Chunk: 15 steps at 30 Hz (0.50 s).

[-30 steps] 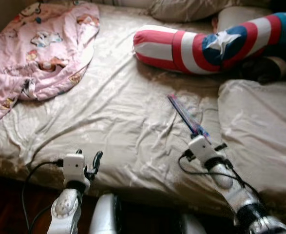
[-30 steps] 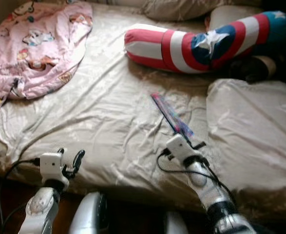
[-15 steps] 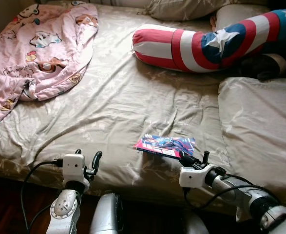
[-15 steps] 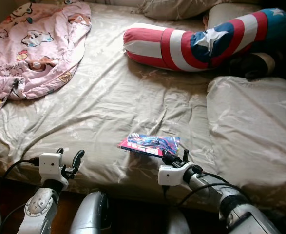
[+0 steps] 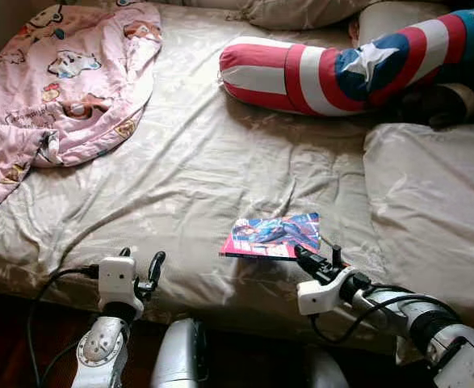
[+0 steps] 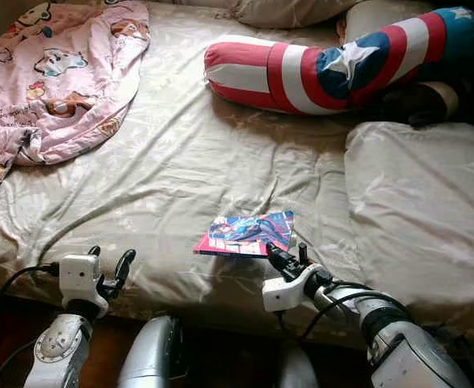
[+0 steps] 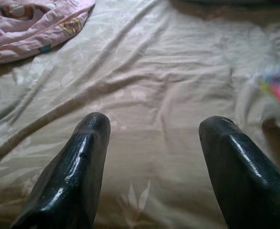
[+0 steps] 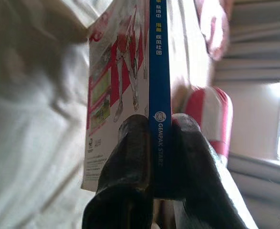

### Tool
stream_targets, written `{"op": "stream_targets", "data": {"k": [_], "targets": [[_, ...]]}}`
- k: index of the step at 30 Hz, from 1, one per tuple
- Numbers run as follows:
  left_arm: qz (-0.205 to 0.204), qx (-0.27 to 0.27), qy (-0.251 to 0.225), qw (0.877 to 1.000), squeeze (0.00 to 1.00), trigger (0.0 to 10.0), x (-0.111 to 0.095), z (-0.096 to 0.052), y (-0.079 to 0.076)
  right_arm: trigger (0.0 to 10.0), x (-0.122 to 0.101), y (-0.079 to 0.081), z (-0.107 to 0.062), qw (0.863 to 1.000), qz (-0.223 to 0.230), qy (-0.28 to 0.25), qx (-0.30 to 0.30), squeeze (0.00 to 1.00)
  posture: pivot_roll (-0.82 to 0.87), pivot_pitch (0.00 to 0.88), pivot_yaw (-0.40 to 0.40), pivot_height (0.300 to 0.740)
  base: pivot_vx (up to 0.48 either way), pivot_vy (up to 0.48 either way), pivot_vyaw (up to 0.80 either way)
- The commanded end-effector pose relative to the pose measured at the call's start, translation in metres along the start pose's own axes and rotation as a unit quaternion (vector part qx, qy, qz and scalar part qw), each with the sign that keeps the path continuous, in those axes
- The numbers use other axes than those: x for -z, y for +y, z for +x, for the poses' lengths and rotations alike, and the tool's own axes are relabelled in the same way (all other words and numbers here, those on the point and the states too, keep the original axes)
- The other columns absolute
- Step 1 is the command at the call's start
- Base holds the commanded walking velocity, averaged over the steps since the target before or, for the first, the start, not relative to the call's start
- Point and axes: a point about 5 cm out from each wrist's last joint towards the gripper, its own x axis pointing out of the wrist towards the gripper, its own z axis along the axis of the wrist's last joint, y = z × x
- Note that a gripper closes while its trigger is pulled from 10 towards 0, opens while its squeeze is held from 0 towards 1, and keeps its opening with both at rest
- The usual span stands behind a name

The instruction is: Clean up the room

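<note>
One item in hand: a thin comic book (image 5: pixel 273 237), colourful cover up, held roughly flat well above the beige sheet (image 5: pixel 196 162) near the front edge of the bed.
Grip: my right gripper (image 5: pixel 316 260) has both black fingers (image 8: pixel 130 157) pinched on the book at its spine end; in the right wrist view the blue spine runs straight out between them, so I read the hold as firm.
Long axis: I judge it runs outward from the fingertips, away from the wrist and toward the robot's left, with the far corner hanging free.
Which way it lies: the whole book sits beyond the fingertips, so any swing of the wrist will sweep that free end widest.
Nearer arm: the right arm, plainly, since it carries the book.
Other arm: my left gripper (image 5: pixel 137 267) hovers at the bed's front edge, well apart from the book, its fingers (image 7: pixel 77 171) spread with nothing between them.
Around it: a pink cartoon blanket (image 5: pixel 55 81) lies crumpled at the far left corner, a red, white and blue star bolster (image 5: pixel 341 69) stretches across the head of the bed, and a pale pillow (image 5: pixel 430 210) sits to the right of the book.
Next move, as I judge it: lower the book and lay it flat on the bed.
</note>
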Motion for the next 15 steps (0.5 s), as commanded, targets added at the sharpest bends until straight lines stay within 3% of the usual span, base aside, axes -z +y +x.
{"op": "stream_targets", "data": {"k": [1, 5, 10, 15], "targets": [[0.012, 0.007, 0.009, 1.0, 0.0, 10.0, 0.002, -0.005, 0.002, 10.0, 0.002, -0.006, 0.003, 1.0, -0.009, 0.006, 0.013, 0.0, 0.14, 0.248, 0.031, 0.651, 0.0, 0.0, 0.0], [0.016, 0.01, 0.011, 1.0, 0.0, 10.0, 0.001, -0.008, 0.003, 10.0, 0.0, -0.002, 0.002, 1.0, -0.014, 0.007, 0.015, 0.0, 0.16, 0.256, 0.039, 0.651, 0.0, 0.0, 0.0], [0.022, 0.012, 0.018, 1.0, 0.0, 10.0, 0.002, -0.016, 0.005, 10.0, 0.003, -0.017, 0.009, 0.997, -0.025, 0.021, 0.066, 0.0, 0.17, 0.272, 0.051, 0.651, 0.0, 0.0, 0.0], [0.027, 0.015, 0.02, 0.999, 0.0, 10.0, 0.002, -0.023, 0.006, 10.0, -0.005, -0.01, 0.01, 0.999, -0.029, -0.002, 0.032, 0.0, 0.18, 0.296, 0.054, 0.651, 0.0, 0.0, 0.0]]}}
